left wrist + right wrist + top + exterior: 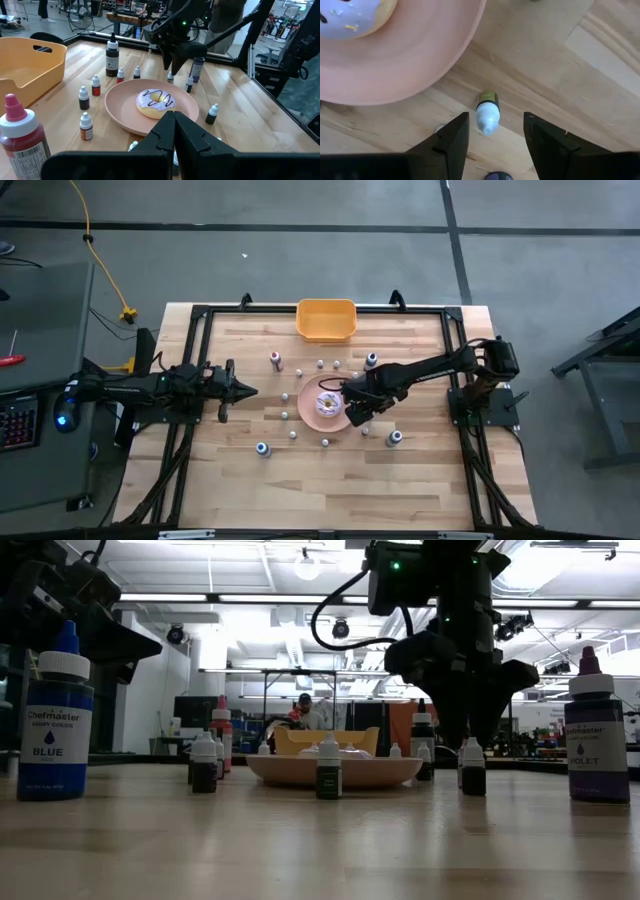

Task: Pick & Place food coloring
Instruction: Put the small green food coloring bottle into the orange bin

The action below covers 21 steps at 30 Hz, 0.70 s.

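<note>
Centrally, a round pink plate (318,416) carries one glazed doughnut (328,404); beyond it an orange plastic bin (326,320). Small food coloring bottles (487,118) ring the plate on the wooden desk (300,480). Right gripper (495,137), jaws apart, hangs over one beside the plate's rim; left gripper (250,391), jaws together, waits well away.

Grey floor (300,250), yellow cable (100,260), ceiling strip lights (200,597)

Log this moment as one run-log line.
right gripper: open, above small bottle beside pink plate | left gripper: shut, idle at table's left
</note>
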Available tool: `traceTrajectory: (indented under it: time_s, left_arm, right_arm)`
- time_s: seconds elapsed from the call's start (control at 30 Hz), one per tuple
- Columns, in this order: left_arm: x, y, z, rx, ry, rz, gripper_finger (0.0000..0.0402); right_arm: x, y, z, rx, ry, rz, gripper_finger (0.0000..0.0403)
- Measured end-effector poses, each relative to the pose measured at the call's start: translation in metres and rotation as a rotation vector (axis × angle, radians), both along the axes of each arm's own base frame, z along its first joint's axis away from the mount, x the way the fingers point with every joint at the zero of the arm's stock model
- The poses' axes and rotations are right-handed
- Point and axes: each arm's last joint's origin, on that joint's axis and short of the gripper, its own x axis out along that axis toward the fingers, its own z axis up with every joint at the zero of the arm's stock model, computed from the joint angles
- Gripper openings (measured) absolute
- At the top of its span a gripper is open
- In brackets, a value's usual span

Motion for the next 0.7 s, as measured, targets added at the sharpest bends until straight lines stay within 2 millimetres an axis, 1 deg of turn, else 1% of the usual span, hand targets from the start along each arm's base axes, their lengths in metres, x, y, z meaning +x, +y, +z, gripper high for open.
traceTrajectory:
  time_s: [0.23,0.7]
  left_arm:
    - [0.0000,0.0000,0.0001,0.000,0.000,0.000,0.0001]
    - [0.0000,0.0000,0.0000,0.000,0.000,0.000,0.0001]
  right_arm:
    - [0.0040,0.0008,-0.0070,0.023,0.000,0.003,0.0170]
    - [0.0047,0.0013,-0.0088,0.008,0.001,0.003,0.0169]
